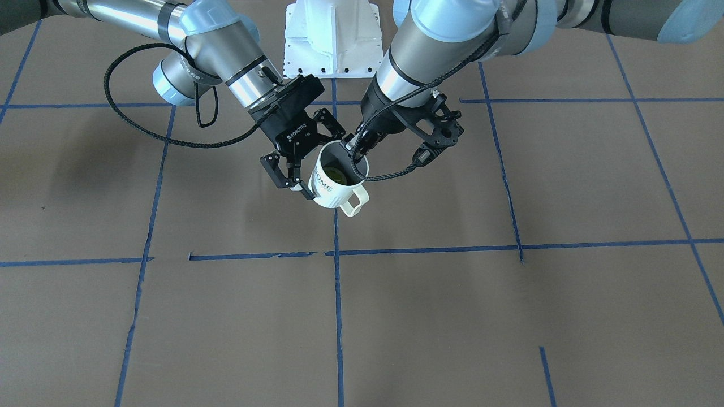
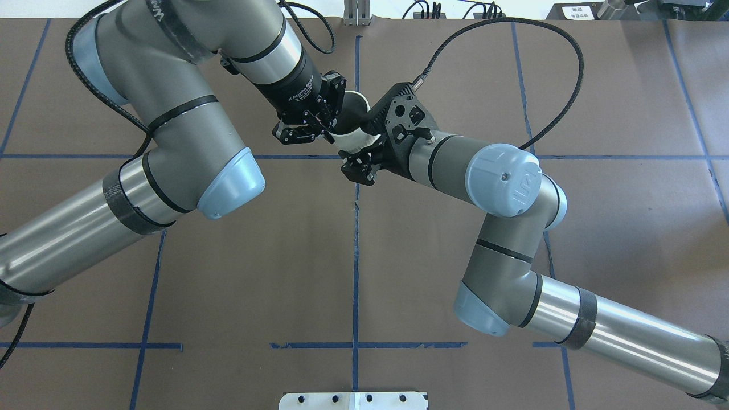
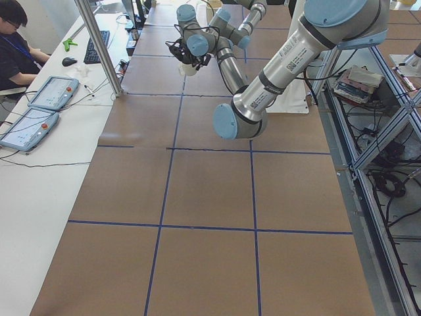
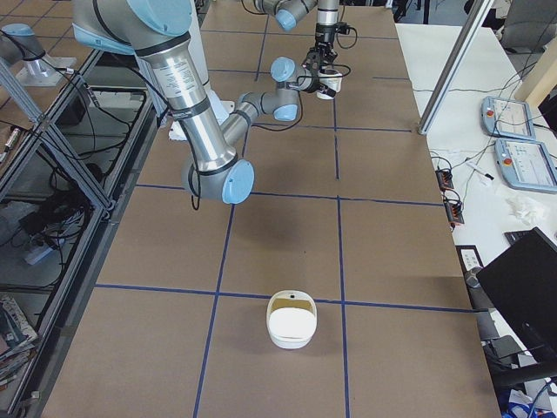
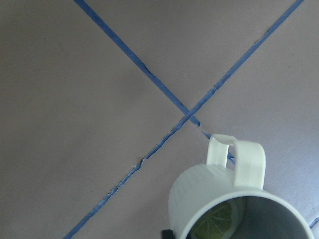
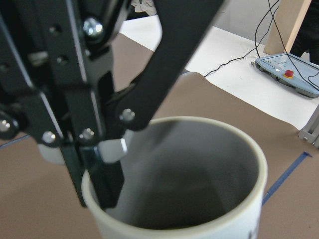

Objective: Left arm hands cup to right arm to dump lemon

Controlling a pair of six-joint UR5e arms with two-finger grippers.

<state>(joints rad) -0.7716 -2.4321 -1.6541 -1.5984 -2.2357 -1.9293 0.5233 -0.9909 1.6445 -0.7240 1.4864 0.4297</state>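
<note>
The table (image 1: 509, 316) is covered in matt brown sheet and divided into large squares by blue tape lines (image 1: 337, 316), frayed in places. A white metal base plate (image 1: 332, 39) is bolted at the robot's edge. A white side bench (image 3: 33, 191) carrying grey control pendants (image 3: 52, 92) is seen beyond the table, with a person (image 3: 14, 46) seated at it.

The left arm (image 1: 418, 51) and right arm (image 1: 226, 51), brushed silver-grey tubes with pale blue caps, are angled in to meet over the table's middle. A white rounded-square tub (image 4: 291, 324) is set well apart from them.

The left gripper (image 1: 355, 148), a black open linkage, is clamped on the cup's rim, one finger inside and one outside. The right gripper (image 1: 315, 158), blocky and black, is spread around the cup's body; whether its jaws press on it cannot be told.

The cup (image 1: 336, 195), ribbed white with dark lettering and a grey interior, is held tilted clear of the table. Its cream squarish handle (image 1: 356, 202) is turned away from the robot.

The lemon (image 1: 337, 174), yellow-green, lies inside the cup.
</note>
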